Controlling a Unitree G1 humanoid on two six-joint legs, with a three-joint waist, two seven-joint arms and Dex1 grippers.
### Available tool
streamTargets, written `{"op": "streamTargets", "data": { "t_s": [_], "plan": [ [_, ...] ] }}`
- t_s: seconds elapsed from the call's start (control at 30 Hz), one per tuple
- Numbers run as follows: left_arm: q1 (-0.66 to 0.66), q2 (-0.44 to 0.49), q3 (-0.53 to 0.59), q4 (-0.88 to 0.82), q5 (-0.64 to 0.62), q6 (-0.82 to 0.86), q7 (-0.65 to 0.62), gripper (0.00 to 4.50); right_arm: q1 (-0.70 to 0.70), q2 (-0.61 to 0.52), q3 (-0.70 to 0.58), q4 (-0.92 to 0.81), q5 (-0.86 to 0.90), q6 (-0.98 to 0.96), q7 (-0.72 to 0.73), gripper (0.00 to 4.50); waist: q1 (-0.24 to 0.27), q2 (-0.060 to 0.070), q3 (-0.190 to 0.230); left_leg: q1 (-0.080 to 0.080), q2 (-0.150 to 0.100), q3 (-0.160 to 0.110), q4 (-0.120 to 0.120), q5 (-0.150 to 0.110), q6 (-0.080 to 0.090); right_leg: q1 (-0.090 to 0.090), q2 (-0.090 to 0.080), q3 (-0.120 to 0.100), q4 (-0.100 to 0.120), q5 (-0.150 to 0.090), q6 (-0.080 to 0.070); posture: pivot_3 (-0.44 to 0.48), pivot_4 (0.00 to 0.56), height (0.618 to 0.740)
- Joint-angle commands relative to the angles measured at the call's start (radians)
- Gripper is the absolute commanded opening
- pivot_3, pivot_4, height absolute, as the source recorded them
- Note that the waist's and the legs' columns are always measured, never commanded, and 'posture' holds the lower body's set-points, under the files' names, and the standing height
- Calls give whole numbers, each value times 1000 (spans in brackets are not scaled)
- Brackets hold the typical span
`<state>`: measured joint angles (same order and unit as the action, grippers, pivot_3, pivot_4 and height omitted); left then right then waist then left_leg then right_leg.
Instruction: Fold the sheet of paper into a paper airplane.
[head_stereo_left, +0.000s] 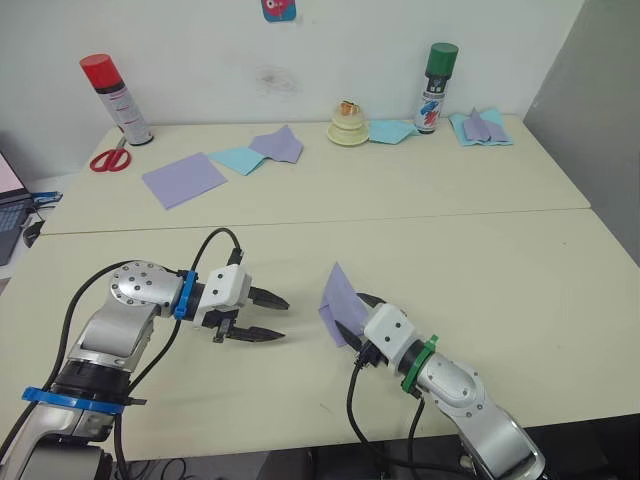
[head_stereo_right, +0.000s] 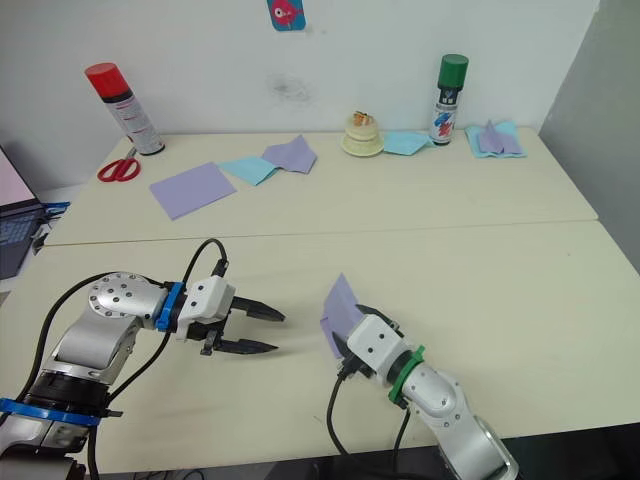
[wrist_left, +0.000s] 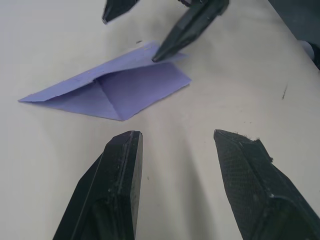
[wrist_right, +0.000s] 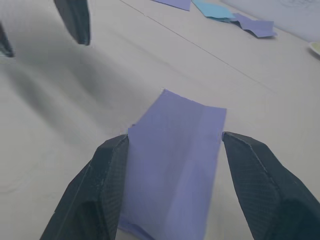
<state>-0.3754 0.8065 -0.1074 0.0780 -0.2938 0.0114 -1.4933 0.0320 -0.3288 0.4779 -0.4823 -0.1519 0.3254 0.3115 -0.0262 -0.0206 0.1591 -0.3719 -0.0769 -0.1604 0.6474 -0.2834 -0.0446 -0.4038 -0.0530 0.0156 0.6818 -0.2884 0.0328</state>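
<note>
Left eye view: your right gripper (head_stereo_left: 352, 312), at lower centre of the frame, straddles the sheet of paper (head_stereo_left: 340, 300) with its fingers spread; one edge of the paper lifts off the table (head_stereo_left: 520, 270). Your left gripper (head_stereo_left: 266, 317), lower left, hangs parted and empty just beside the sheet. The paper is already partly folded, with a diagonal flap seen in the left wrist view.

Risk: the thin sheet may slide or spring open if you press on one side alone, so that the next crease runs crooked. A fingertip dragged across the raised edge could crumple it.

Writing: the red-capped spray can (head_stereo_left: 117, 98) and green-capped spray can (head_stereo_left: 437, 86), along the top of the frame, carry labels too small to read.
</note>
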Motion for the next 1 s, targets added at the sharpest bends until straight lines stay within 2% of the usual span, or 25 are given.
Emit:
{"op": "streamTargets", "data": {
  "t_s": [0.03, 0.17, 0.27, 0.63, 0.83, 0.93, 1.0],
  "plan": [
    [-3, 17, 30, -37, -23, -2, 5, 2579, 33, -59, -89, -101, 31, -7, 53, 3093, -2, 0, 0, 0, 0, 0, 0, 0, 0, 0, 0, 0, 0, 0, 0, 0, 150, 740],
    [-3, 7, 32, -54, -54, 11, -8, 2579, 86, -160, -134, -152, 102, -13, 171, 3093, -4, 0, 0, 1, 1, 0, -1, 0, 1, 0, 0, -1, 0, 0, 0, 0, 150, 740],
    [-5, 4, 28, -63, -80, 21, -28, 2579, 97, -181, -132, -139, 113, -29, 202, 3093, -5, 0, 0, 1, 1, 0, -1, -2, 4, 0, 1, -1, 1, 0, 0, 0, 150, 740],
    [-2, 17, 23, -82, -109, 42, -65, 2579, -26, 17, -50, 68, -14, -100, 59, 3093, -6, 0, 0, 3, 1, 1, -1, -2, 3, 1, 1, 0, 1, 1, -1, 0, 150, 740],
    [2, 20, 31, -80, -102, 40, -56, 2579, -41, 115, -31, 113, -47, -103, -3, 3093, -6, 0, 0, 3, 2, 1, -1, 0, 0, 1, 1, 1, 1, 1, -1, 0, 150, 740],
    [9, 24, 42, -78, -105, 45, -47, 2615, -31, 126, -24, 102, -51, -107, -3, 2477, -6, 0, 0, 3, 1, 1, -1, 0, 0, 1, 1, 1, 1, 1, -1, 0, 150, 740],
    [15, 30, 51, -78, -110, 51, -41, 2615, -26, 110, -36, 89, -38, -119, 16, 1785, -6, 0, 0, 3, 1, 1, -1, 0, 0, 1, 1, 1, 1, 1, -1, 0, 150, 740]
  ]
}}
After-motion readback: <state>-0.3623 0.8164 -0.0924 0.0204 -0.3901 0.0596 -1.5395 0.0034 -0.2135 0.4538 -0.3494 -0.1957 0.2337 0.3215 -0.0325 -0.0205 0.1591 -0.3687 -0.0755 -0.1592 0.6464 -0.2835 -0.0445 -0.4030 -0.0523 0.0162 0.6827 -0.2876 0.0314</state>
